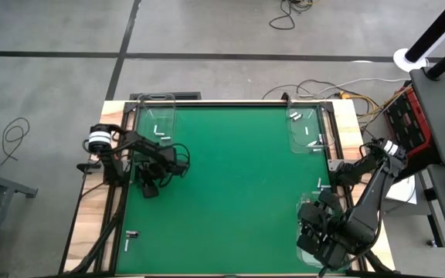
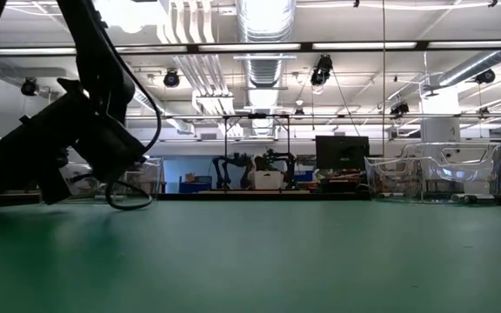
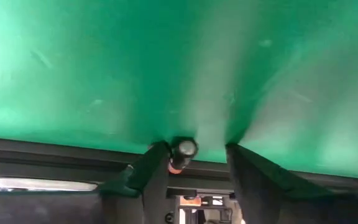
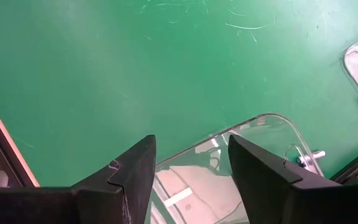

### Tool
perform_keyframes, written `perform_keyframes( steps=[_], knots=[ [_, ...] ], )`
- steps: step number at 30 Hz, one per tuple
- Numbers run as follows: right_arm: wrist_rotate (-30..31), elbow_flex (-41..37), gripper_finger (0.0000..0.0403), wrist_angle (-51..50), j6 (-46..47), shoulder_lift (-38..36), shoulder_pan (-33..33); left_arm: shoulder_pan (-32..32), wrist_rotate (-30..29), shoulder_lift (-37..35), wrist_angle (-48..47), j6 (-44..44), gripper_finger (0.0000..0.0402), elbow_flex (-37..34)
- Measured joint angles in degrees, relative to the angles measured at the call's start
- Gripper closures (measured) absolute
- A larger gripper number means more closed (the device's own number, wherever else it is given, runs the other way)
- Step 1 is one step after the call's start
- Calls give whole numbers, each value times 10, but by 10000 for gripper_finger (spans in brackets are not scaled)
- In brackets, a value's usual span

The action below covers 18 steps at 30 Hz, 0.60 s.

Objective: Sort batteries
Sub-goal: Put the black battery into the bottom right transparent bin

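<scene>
Left gripper (image 3: 194,163) is over the green table mat (image 1: 230,185), just below the clear plastic tray at the mat's far-left corner (image 1: 157,116). A small cylindrical battery with a silvery end and an orange band (image 3: 183,151) sits against one finger, not clamped: the other finger stands apart from it.

Risk: the grip looks one-sided, so the battery could slip or roll out on any swing toward that tray. It's round, smooth and tiny.

Right gripper (image 4: 188,163) has its fingers spread, empty, over the clear tray at the mat's near-right corner (image 4: 253,162); low risk there beyond bumping the rim.

More whitish batteries lie in the far-left tray (image 1: 159,133) and the far-right tray (image 1: 306,131); two loose ones lie just inside the mat's near-left edge (image 1: 130,238).
</scene>
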Motion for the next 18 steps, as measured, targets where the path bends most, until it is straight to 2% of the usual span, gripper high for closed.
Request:
perform_keyframes(
  steps=[11, 14, 18],
  knots=[
    [0, 0, 220, -13, -1, -1, 0, -39, 4, 5, 11, -35, 377, -13],
    [-1, 16, 219, -42, -7, -1, 0, -49, -2, -1, 10, -37, 392, -13],
    [7, 37, 219, -46, -41, -5, -5, -68, -14, -13, 0, -37, 393, 2]
  ],
)
